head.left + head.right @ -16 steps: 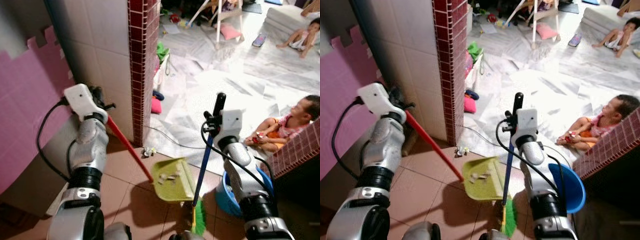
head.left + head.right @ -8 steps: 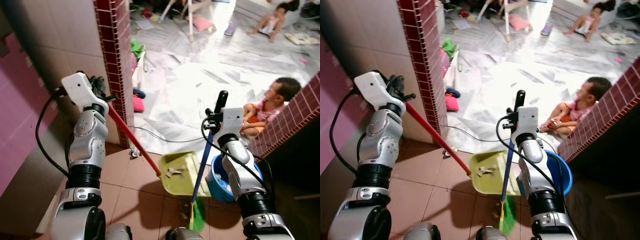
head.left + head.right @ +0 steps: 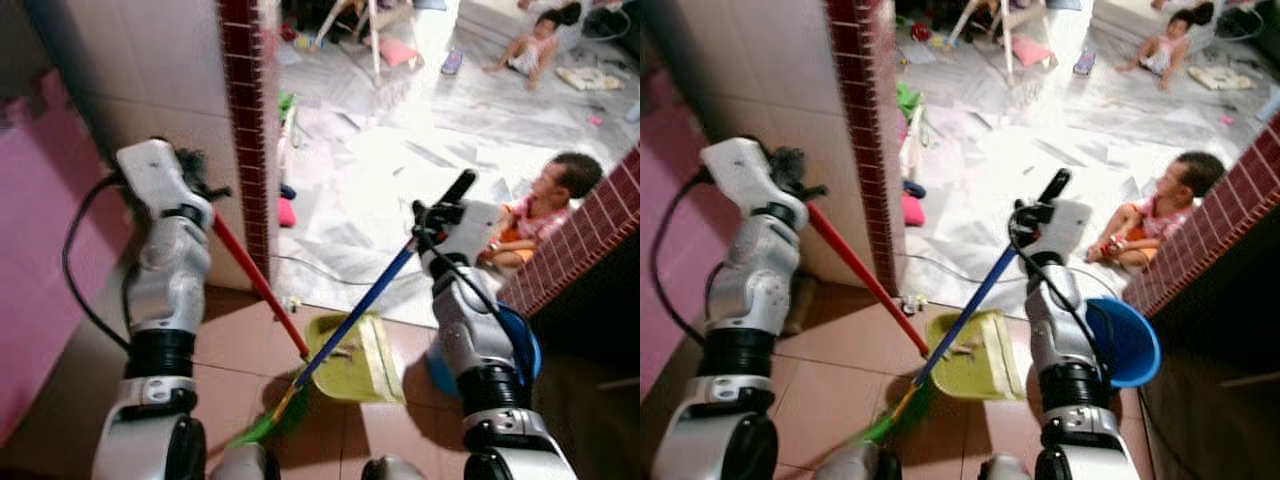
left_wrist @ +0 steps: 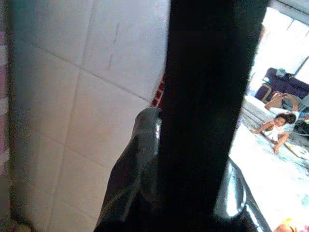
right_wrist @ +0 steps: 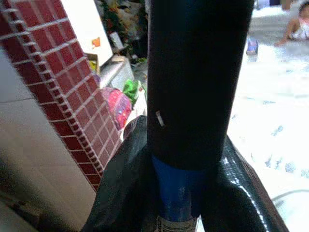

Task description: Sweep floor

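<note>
Left eye view: right gripper [image 3: 445, 205] is clamped round the top of the broom [image 3: 355, 318], fingers closed on the black grip w/ the blue shaft just below, as the right wrist view shows. Broom's long axis runs diagonally, from that gripper down & toward the robot's left, so its green bristles [image 3: 268, 421] sit on the brown tiles near the robot's feet, on the near-left side of the dustpan [image 3: 352, 347]. Left gripper [image 3: 190, 180] holds the dustpan's red handle [image 3: 258, 283] high up beside the white tiled wall; fingers look shut around it, and the left wrist view has a dark bar running between them. Handle slopes down to the lime-green pan, which lies flat on the tiles w/ some bits of debris already in it. Key relation: bristles are short of the pan's mouth, so the next stroke prob. needs the right arm to draw them toward the pan while the left keeps it steady. A small scrap [image 3: 292, 302] lies near the red-tiled pillar [image 3: 245, 130]. A child [image 3: 545, 205] sits close by on the pale floor past a blue tub [image 3: 520, 345]; risk of the broom top swinging that way.
</note>
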Robot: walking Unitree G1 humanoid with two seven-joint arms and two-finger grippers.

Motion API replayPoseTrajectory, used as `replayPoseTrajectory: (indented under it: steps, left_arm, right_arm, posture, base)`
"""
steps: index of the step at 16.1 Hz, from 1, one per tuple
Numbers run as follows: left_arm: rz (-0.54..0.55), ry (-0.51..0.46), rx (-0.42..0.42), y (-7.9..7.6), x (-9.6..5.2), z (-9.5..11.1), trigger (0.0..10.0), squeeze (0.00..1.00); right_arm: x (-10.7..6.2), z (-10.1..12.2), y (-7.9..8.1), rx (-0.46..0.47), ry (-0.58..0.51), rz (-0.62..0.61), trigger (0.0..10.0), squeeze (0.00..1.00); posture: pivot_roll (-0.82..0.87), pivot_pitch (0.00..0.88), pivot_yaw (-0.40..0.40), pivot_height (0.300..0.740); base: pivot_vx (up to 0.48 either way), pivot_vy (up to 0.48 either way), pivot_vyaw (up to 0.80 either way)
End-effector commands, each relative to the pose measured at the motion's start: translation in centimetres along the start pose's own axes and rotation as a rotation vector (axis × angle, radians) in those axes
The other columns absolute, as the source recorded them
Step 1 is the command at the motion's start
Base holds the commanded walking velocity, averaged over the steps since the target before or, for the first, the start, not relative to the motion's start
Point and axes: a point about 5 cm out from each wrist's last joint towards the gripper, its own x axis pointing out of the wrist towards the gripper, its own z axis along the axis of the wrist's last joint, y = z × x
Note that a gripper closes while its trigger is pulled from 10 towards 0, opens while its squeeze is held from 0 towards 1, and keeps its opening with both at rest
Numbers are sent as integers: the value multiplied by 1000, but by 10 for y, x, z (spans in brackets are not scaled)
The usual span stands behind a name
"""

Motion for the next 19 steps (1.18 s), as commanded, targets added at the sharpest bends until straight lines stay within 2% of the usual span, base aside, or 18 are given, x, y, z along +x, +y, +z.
replayPoseTrajectory:
  steps: [1,8,12,14,15,16,17,19]
  left_arm:
    - [-25,-47,-33,-6,0,12,10000,0]
    - [-55,-43,-29,-13,-2,15,10000,0]
    - [-58,-27,-12,-13,-3,12,10000,0]
    - [-61,-23,-9,-14,-3,12,10000,0]
    - [-62,-21,-7,-14,-3,12,10000,0]
    - [-62,-20,-3,-14,-3,12,10000,0]
    - [-58,-16,1,-13,-3,11,10000,0]
    - [-41,-18,20,-11,-3,10,10000,0]
  right_arm:
    - [3,12,-3,-69,-40,12,10000,0]
    - [1,14,2,-165,-68,80,10000,0]
    - [-4,7,-3,-196,-46,67,10000,0]
    - [-7,3,-9,-308,-28,45,10000,0]
    - [-9,2,-17,-400,-9,10,10000,0]
    - [-12,1,-25,-444,19,-9,10000,0]
    - [-14,-2,-32,-430,54,-17,10000,0]
    - [-16,-6,-34,-388,87,5,10000,0]
  posture:
    - [11,0,-36,740]
    - [10,0,-37,740]
    - [12,0,-38,740]
    - [15,0,-41,740]
    - [15,0,-41,740]
    - [15,0,-41,740]
    - [12,0,-41,740]
    - [4,0,-38,740]
  base:
    - [0,0,0]
    - [0,0,0]
    - [0,0,0]
    - [0,0,0]
    - [0,0,0]
    - [0,0,0]
    - [0,0,0]
    - [0,0,0]
